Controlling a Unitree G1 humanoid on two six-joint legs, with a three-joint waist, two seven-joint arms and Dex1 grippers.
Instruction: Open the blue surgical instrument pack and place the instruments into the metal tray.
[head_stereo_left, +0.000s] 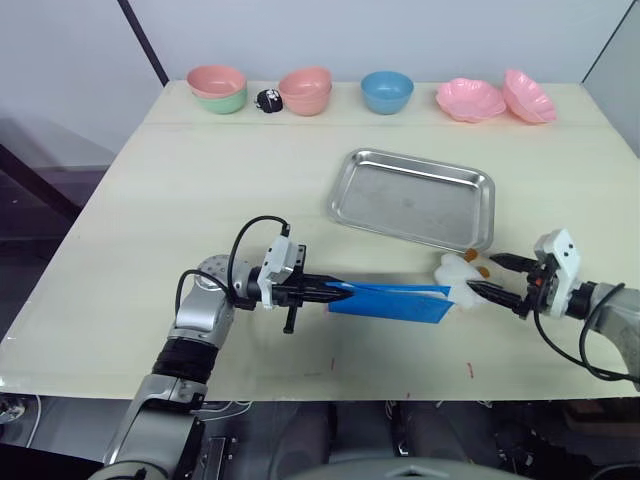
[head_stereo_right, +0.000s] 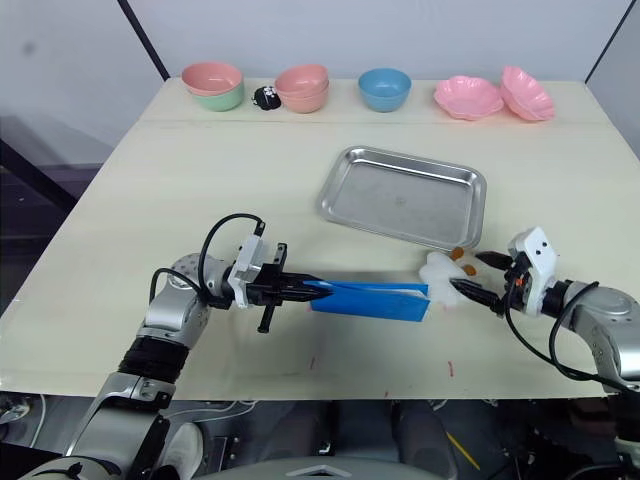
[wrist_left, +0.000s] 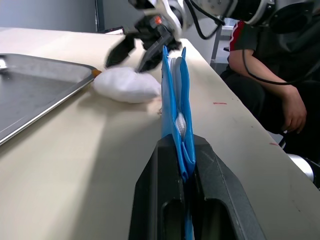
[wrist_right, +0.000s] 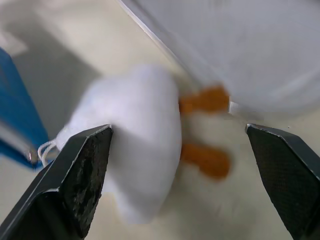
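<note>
Near edge of table (head_stereo_left: 120, 330): your left claw (head_stereo_left: 335, 290) pinches the blue surgical instrument pack (head_stereo_left: 395, 302) by one end.
Pack handling: looks soft, floppy, light; take the lump on its zip.
Right claw (head_stereo_left: 492, 277): spread wide, facing the white lump (head_stereo_left: 455, 270).
Zip pull: that lump, touching the pack.
Beyond: metal tray (head_stereo_left: 412, 197), then bowls (head_stereo_left: 386, 90).

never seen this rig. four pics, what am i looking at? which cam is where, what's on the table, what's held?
A two-armed humanoid robot at a table. Two pictures come from its head camera, looking down; the other two sit on its wrists, looking along the fingers. The left gripper is shut on the blue surgical instrument pack. The right gripper is open beside a white lump with orange bits, holding nothing. The metal tray holds no instruments yet. Coloured bowls line the far edge. A seated person shows in the left wrist view.
</note>
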